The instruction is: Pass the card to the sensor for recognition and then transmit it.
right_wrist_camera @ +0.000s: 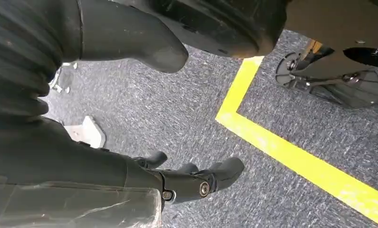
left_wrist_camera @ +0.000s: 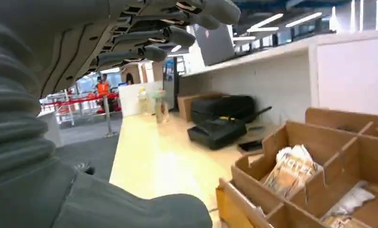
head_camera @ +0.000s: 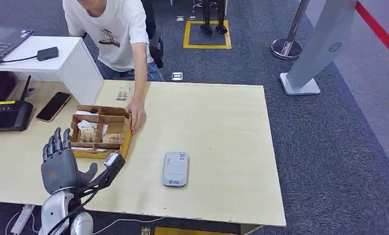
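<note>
The left hand (head_camera: 60,164) hovers flat over the pale wooden table (head_camera: 221,127), fingers spread wide and holding nothing, just beside the near-left corner of the brown cardboard divider box (head_camera: 102,131) where the small printed cards (head_camera: 88,133) sit in their compartments. A person's hand (head_camera: 136,117) rests on the box's far-right corner, and the grey rounded sensor pad (head_camera: 175,169) lies nearby. The right hand (right_wrist_camera: 177,183) hangs over grey carpet with a yellow line, fingers extended and holding nothing.

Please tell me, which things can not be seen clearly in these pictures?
- Cards in the cardboard box: print too small in head view, blurred in left wrist view.
- Label on the grey sensor: too small to read.
- Person's hand covers the box's far corner.
- Left hand is open; right hand hangs over the floor, grasp unclear.
</note>
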{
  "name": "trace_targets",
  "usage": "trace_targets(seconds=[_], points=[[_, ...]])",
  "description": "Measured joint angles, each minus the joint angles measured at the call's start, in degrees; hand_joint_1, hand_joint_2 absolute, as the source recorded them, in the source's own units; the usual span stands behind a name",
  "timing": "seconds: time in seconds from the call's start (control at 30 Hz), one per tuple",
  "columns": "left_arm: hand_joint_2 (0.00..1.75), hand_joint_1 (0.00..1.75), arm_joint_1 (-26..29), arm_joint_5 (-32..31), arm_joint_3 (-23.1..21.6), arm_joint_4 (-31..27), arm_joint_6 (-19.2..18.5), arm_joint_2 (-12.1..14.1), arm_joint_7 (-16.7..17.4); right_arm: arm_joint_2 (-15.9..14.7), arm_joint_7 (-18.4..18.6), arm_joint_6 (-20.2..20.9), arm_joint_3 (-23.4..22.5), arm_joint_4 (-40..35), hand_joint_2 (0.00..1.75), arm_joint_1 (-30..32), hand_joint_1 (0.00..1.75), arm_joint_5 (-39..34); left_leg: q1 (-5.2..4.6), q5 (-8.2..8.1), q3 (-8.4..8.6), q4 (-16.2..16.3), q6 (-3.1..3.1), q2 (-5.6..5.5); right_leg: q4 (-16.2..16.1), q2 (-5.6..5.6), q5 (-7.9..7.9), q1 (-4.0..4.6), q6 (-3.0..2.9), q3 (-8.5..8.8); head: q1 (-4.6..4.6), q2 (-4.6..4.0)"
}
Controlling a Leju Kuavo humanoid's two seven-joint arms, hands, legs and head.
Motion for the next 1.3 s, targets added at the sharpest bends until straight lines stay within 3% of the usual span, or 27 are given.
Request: trace_targets(seconds=[0.77,1.3], points=[[1.75,0.0,-4.7,0.0,0.1,8.3,0.3,1.3,1.3,0.0,0.0,0.6,0.4,0.0,1.75,-0.8,0.0,0.8,0.0,0.01,0.0,0.0,0.0,-0.01,0.0,-0.01,0.01,0.0,0.0,0.01,0.0,0.0],[1.75,0.0,-6.3,0.0,0.4,12.6,0.2,3.1,4.7,0.0,0.0,0.6,0.9,0.0,1.75,-1.1,0.0,1.6,0.0,0.01,0.0,0.0,0.0,0.0,0.0,0.01,0.01,0.0,0.0,0.0,0.0,0.0]])
